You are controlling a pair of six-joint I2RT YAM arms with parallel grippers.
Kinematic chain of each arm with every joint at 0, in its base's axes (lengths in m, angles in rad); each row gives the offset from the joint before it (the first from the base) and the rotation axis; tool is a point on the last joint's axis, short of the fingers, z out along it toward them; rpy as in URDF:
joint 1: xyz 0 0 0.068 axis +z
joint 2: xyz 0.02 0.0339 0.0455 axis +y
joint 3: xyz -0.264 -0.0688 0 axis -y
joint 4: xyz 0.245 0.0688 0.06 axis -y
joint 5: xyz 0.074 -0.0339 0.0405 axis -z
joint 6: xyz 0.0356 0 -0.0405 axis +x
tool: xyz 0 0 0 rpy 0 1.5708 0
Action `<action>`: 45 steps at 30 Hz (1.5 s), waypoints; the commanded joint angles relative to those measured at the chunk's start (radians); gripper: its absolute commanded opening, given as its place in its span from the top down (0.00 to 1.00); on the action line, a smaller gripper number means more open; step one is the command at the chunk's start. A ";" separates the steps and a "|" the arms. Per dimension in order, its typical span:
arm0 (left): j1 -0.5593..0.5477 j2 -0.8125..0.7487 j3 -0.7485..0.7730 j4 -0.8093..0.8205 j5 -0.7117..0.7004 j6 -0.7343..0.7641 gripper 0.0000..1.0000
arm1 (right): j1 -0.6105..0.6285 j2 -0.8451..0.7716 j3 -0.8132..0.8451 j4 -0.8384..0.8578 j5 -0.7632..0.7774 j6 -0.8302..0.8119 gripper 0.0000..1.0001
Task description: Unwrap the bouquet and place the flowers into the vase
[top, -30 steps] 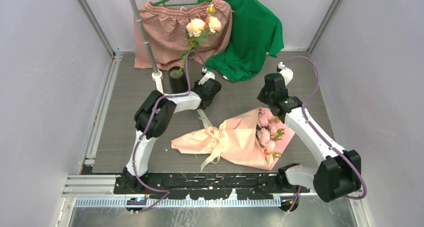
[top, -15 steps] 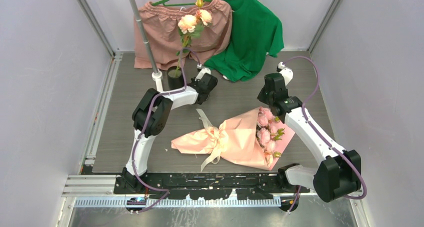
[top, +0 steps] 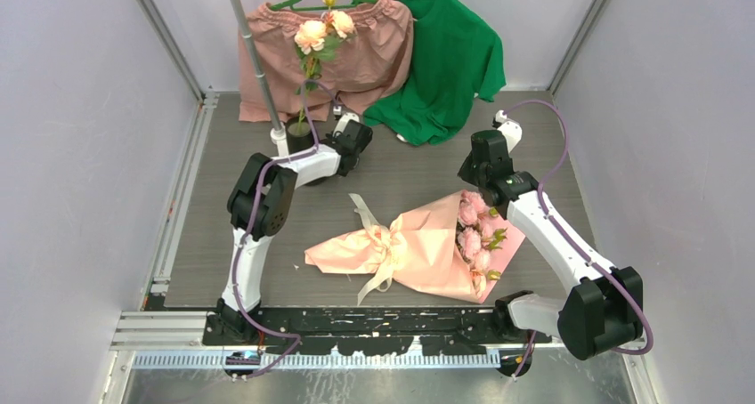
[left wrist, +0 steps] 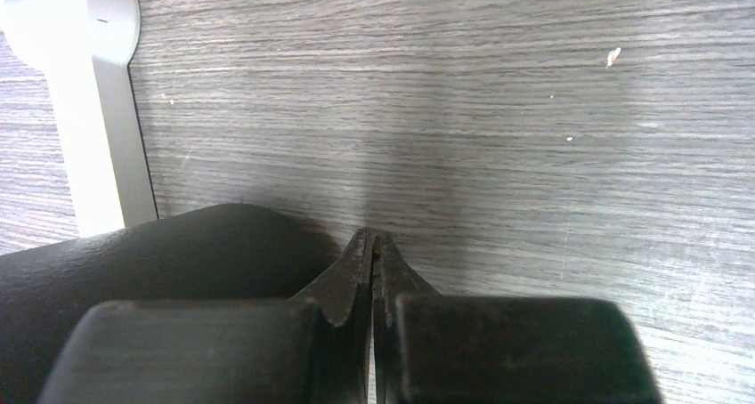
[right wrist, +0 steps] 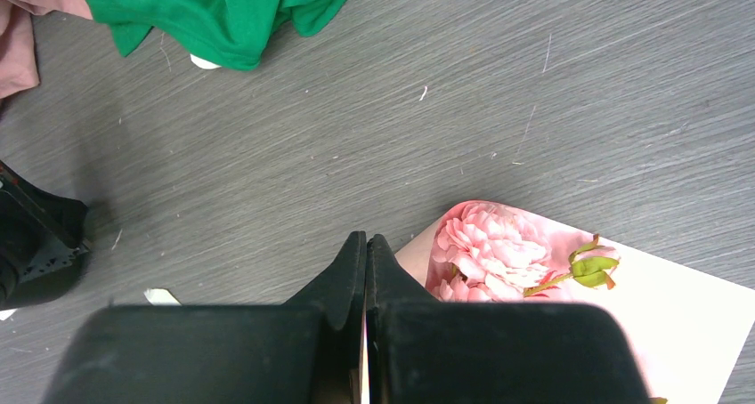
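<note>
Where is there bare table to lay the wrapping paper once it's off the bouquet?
Bare table lies behind the bouquet, between the left gripper and the right gripper. Another bare strip runs along the table's left edge, beside the left arm. The back left is crowded: vase, pole base and left gripper sit close together.

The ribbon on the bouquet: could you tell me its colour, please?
Cream; the ribbon shows best in the top view.

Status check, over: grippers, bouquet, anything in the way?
Left gripper shut, empty, beside vase. Right gripper shut, empty, by bouquet, at its rose end. Bouquet wrapped, bow tied. Peach roses occupy the vase.
</note>
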 commanded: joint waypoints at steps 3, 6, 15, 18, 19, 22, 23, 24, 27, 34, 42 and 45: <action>0.045 0.032 0.030 -0.147 0.094 -0.013 1.00 | 0.000 0.002 0.002 0.042 -0.002 0.010 0.99; 0.045 0.033 0.030 -0.143 0.102 -0.011 1.00 | 0.000 0.005 0.001 0.043 0.000 0.010 0.99; -0.003 -0.006 -0.039 -0.069 0.103 -0.001 0.89 | 0.001 0.014 -0.001 0.057 -0.007 0.014 0.95; -0.050 -0.022 -0.037 -0.071 0.078 0.003 0.83 | 0.001 0.017 0.002 0.057 -0.016 0.020 0.87; -0.063 -0.023 -0.032 -0.073 0.076 0.005 0.80 | 0.001 0.016 0.001 0.058 -0.018 0.023 0.83; -0.109 -0.025 -0.014 -0.092 0.069 0.008 0.70 | 0.001 0.008 -0.001 0.060 -0.012 0.027 0.75; -0.125 -0.024 -0.011 -0.094 0.070 0.013 0.65 | 0.000 0.005 -0.002 0.061 -0.011 0.025 0.74; -0.140 -0.025 -0.008 -0.095 0.070 0.018 0.59 | 0.000 0.002 -0.002 0.058 -0.006 0.019 0.72; -0.188 -0.024 0.001 -0.107 0.050 0.025 0.41 | 0.000 -0.006 0.002 0.047 0.004 0.012 0.61; -0.280 -0.129 -0.091 -0.085 0.045 0.030 0.01 | 0.027 -0.050 0.019 -0.017 0.018 -0.008 0.34; -0.332 -0.298 -0.241 -0.117 0.024 0.009 0.00 | 0.302 -0.134 0.067 -0.158 0.105 -0.003 0.34; -0.330 -0.324 -0.256 -0.144 0.013 0.023 0.00 | 0.436 -0.138 0.049 -0.214 0.146 0.068 0.34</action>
